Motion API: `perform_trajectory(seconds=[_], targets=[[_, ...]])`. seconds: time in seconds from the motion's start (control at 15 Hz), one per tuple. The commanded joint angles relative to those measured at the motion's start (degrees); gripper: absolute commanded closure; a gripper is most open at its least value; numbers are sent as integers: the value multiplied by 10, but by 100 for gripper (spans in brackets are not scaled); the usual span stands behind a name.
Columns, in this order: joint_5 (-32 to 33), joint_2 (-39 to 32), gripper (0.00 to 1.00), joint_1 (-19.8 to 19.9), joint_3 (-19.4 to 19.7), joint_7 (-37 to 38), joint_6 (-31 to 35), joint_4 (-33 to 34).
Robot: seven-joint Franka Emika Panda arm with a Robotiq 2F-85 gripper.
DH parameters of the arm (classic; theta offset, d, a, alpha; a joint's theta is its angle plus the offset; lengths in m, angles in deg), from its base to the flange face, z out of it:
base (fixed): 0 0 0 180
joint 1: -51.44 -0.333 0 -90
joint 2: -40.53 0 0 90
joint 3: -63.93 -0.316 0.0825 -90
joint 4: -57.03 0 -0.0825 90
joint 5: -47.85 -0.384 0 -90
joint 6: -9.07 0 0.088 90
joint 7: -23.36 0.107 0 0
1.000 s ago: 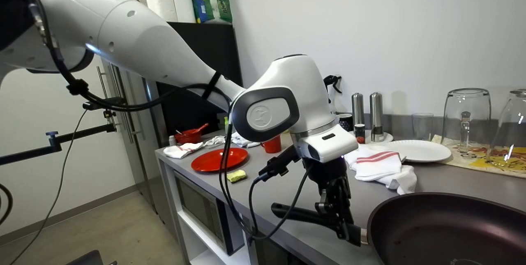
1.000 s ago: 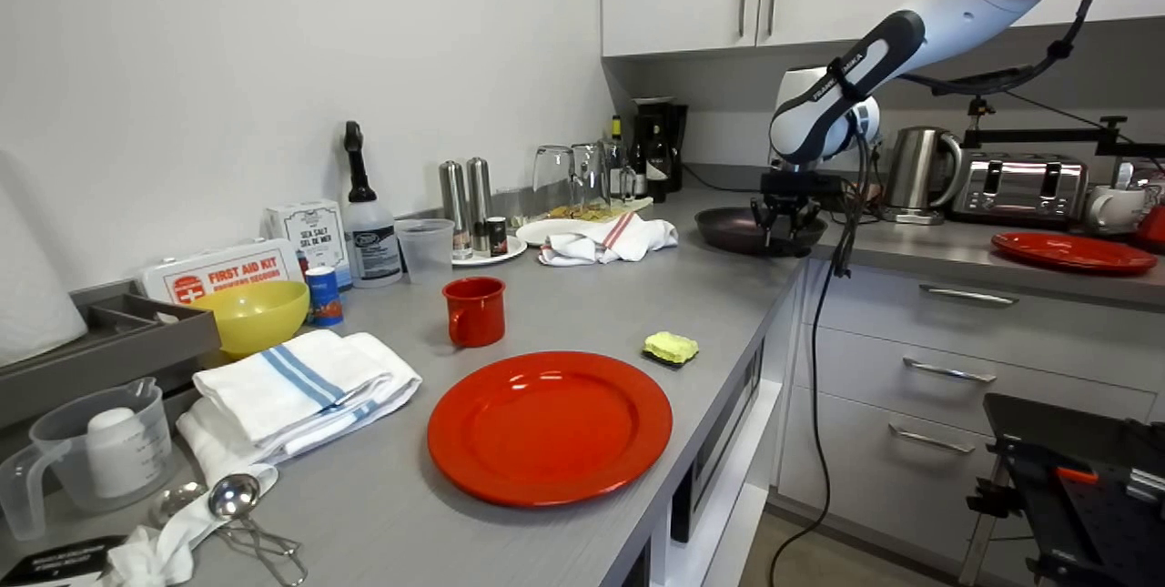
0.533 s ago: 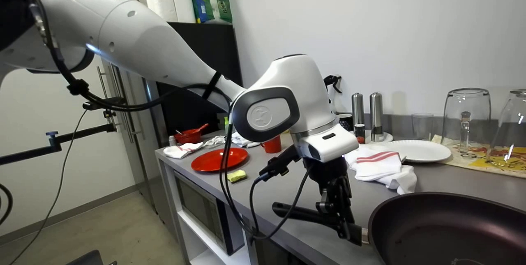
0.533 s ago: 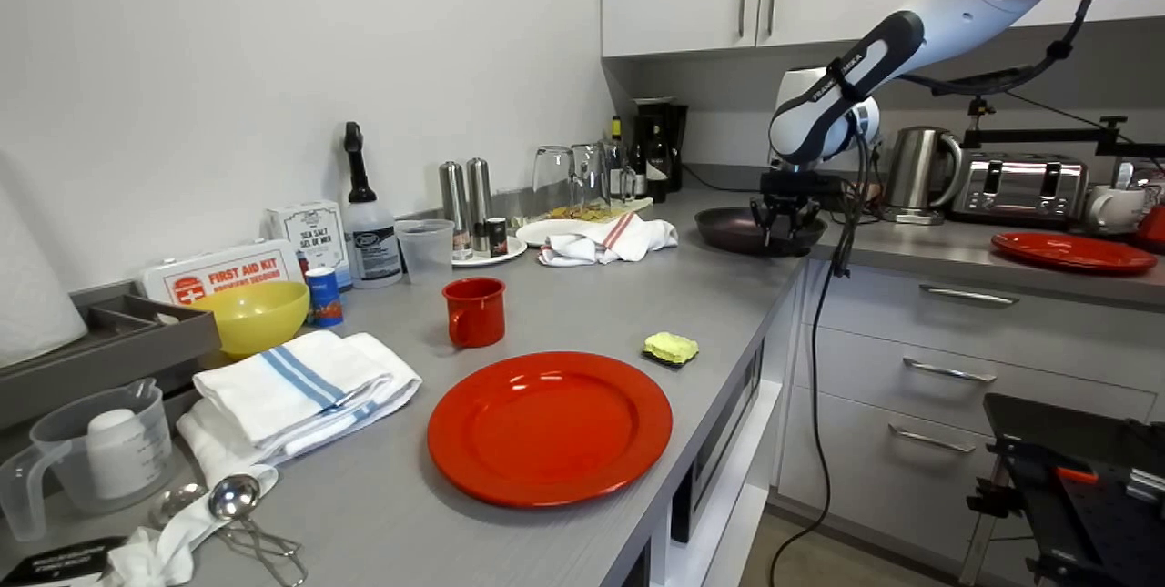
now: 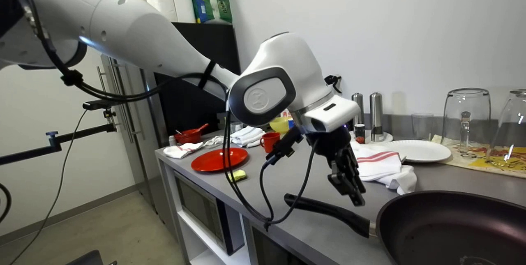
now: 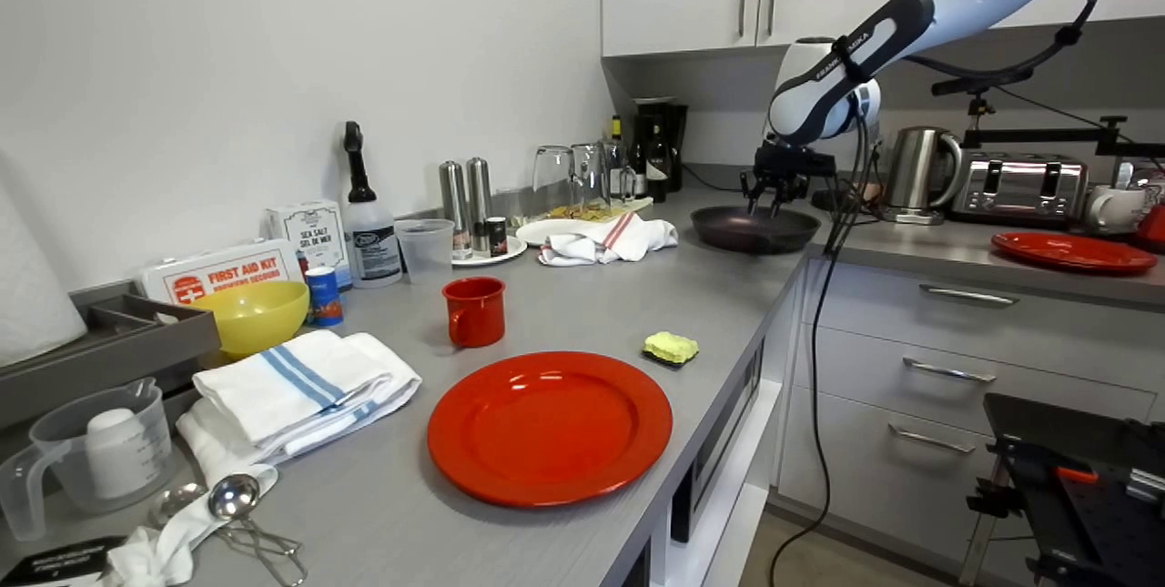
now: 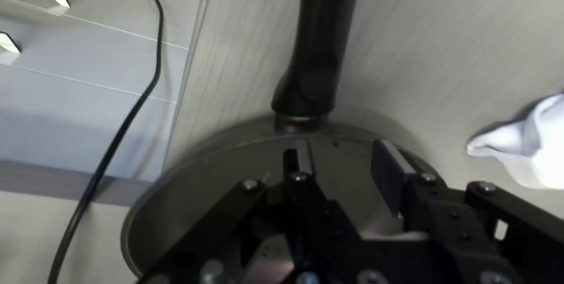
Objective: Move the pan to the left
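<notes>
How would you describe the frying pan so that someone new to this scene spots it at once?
In an exterior view, follow the grey countertop to where it turns the corner. There, between the red-striped white towel and the steel kettle, sits the round frying pan. Unlike the white plate nearby, it is dark inside and out and has a long black handle.

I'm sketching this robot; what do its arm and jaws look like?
The arm is white, rounded, with dark trim, "FRANK" and "MIKA" lettering split by a black strap, and black cables. The jaws are black, angular, with silvery screws.
</notes>
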Motion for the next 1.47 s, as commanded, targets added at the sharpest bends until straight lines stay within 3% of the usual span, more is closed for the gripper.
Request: perform_trajectory(seconds=[0.0, 0.27, 0.73, 1.2, 1.27, 1.33, 1.4], targets=[[3, 43, 84, -15, 4, -33, 28, -13], [-2, 59, 84, -20, 2, -48, 22, -11], [-8, 62, 84, -15, -2, -48, -106, -3], [-15, 51, 84, -10, -6, -45, -178, 13], [-14, 50, 73, -10, -6, -43, -186, 15], [-15, 49, 36, -9, -6, -43, -192, 16], [-15, 48, 40, -9, -7, -42, -197, 16]])
